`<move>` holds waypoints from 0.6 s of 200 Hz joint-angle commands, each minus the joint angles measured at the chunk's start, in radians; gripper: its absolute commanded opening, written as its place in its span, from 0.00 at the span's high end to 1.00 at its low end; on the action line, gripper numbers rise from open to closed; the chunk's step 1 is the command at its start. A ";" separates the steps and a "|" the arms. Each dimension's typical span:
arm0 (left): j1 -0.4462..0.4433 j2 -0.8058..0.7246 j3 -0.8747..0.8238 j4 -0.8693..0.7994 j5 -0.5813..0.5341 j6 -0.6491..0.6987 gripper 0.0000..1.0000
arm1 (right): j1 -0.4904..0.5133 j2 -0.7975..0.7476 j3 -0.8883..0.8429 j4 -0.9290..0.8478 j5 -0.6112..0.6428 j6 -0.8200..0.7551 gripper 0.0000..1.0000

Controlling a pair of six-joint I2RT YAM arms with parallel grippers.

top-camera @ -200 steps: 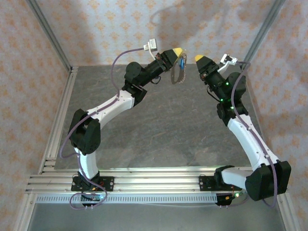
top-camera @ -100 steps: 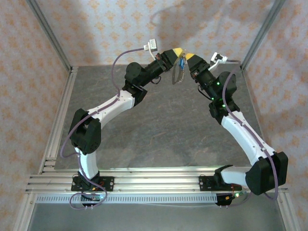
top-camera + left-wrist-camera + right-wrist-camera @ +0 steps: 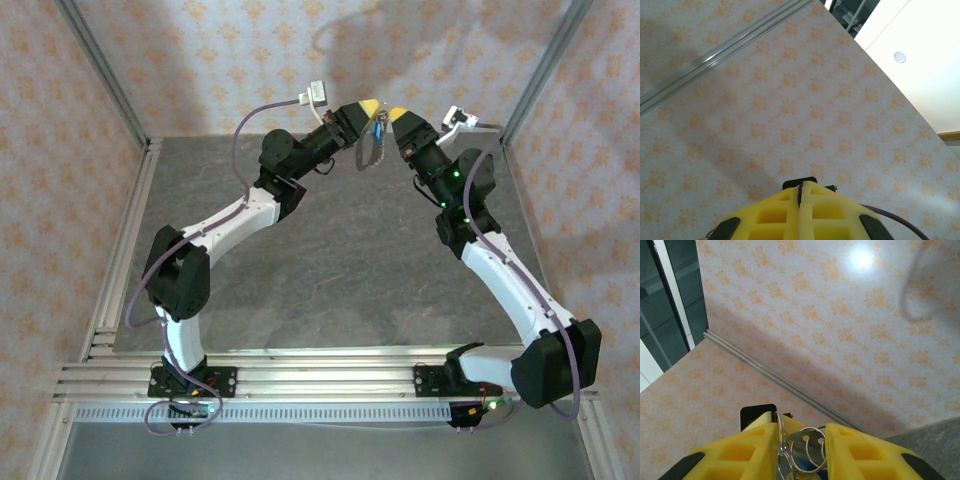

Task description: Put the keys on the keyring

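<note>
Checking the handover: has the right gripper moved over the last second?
Yes. The right gripper moved left, away from the corner post, closing on the hanging keyring.

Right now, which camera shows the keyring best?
The right wrist view: the keyring sits close up, its wire loops between the right fingers. The top external view shows the keyring small, dangling from the shut left fingers. In the left wrist view, the pinched fingers hide nearly all of it.

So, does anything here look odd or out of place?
Nothing is spilled or broken. The oddest sight is the keyring and blue key dangling in mid-air from the left pincer, flanked by the right pincer.
</note>
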 commanded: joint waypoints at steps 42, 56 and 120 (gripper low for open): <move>-0.011 -0.002 0.041 0.063 0.007 -0.011 1.00 | 0.011 -0.007 0.056 0.055 -0.035 -0.022 0.71; -0.013 -0.001 0.042 0.063 0.007 -0.011 1.00 | 0.012 -0.002 0.061 0.055 -0.042 -0.022 0.71; -0.013 -0.001 0.042 0.062 0.010 -0.011 1.00 | 0.028 0.028 0.086 0.047 -0.059 -0.027 0.73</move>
